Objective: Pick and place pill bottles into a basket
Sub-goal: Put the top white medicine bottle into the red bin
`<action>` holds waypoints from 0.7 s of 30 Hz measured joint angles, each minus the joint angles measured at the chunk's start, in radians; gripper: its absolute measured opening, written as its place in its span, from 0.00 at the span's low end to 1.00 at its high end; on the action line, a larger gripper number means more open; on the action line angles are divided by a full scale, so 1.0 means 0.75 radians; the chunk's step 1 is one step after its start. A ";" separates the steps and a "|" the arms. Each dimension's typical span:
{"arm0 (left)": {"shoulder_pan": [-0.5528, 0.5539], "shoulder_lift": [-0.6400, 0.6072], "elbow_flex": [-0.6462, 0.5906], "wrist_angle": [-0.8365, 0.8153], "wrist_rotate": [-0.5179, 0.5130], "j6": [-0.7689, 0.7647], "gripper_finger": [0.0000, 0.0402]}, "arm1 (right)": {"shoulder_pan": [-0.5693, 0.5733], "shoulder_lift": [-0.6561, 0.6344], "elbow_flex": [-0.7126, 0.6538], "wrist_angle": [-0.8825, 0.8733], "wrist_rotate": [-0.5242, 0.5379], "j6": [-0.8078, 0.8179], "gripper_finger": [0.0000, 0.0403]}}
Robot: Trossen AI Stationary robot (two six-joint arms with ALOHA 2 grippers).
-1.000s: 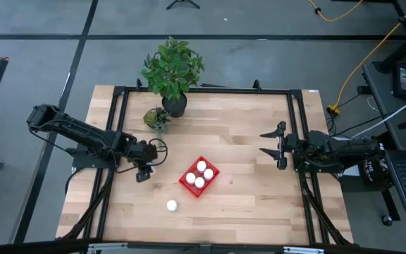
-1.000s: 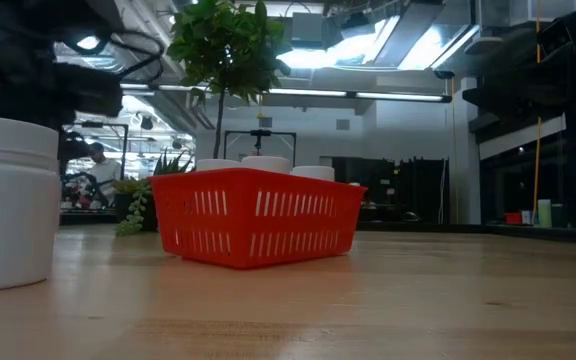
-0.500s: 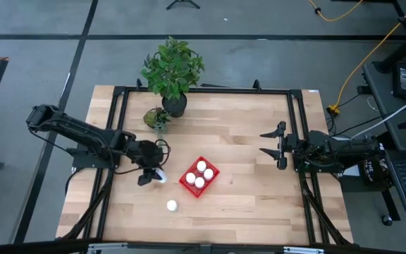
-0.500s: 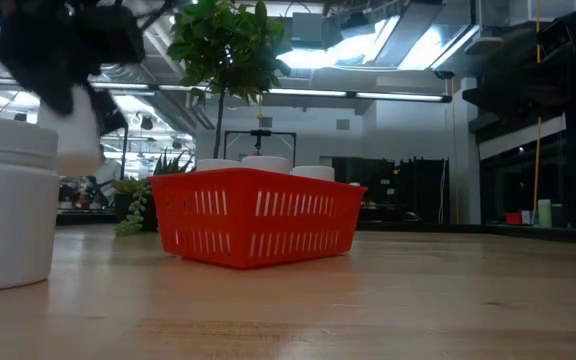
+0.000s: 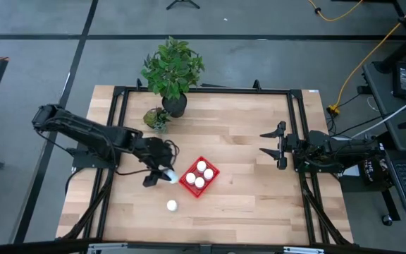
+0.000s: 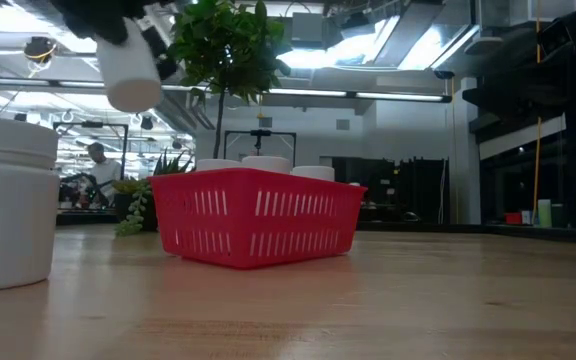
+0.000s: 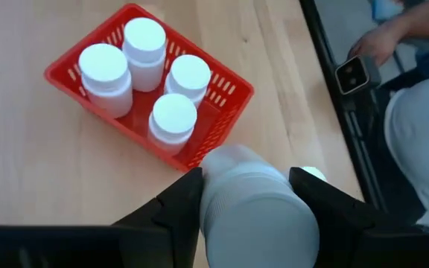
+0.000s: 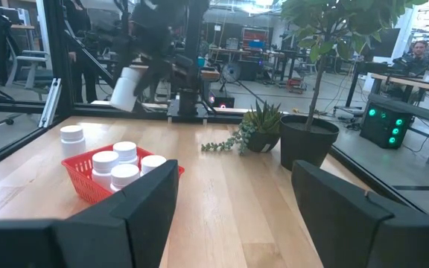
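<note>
Since the earlier frame the left gripper has carried its bottle from the table's left side to just beside the basket, held high and tilted. The fingers stay clamped on it. The step in hand is transport. The next move calls for centring over a free slot and lowering. The basket holds four bottles. One loose bottle stands near the front edge. The right gripper waits at the right, jaws apart.
</note>
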 joint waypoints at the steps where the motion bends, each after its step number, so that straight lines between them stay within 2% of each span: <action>1: 0.000 0.032 0.024 -0.010 0.001 0.017 0.42 | 0.000 0.000 0.000 0.000 0.000 0.000 0.66; 7: 0.000 0.224 0.190 -0.034 0.024 0.141 0.42 | 0.000 0.000 0.000 0.000 0.000 0.000 0.66; 14: 0.022 0.412 0.390 -0.174 -0.013 0.261 0.42 | 0.000 0.000 0.000 0.000 0.000 0.000 0.66; 21: 0.066 0.524 0.516 -0.294 -0.018 0.339 0.42 | 0.000 0.000 0.000 0.000 0.000 0.000 0.65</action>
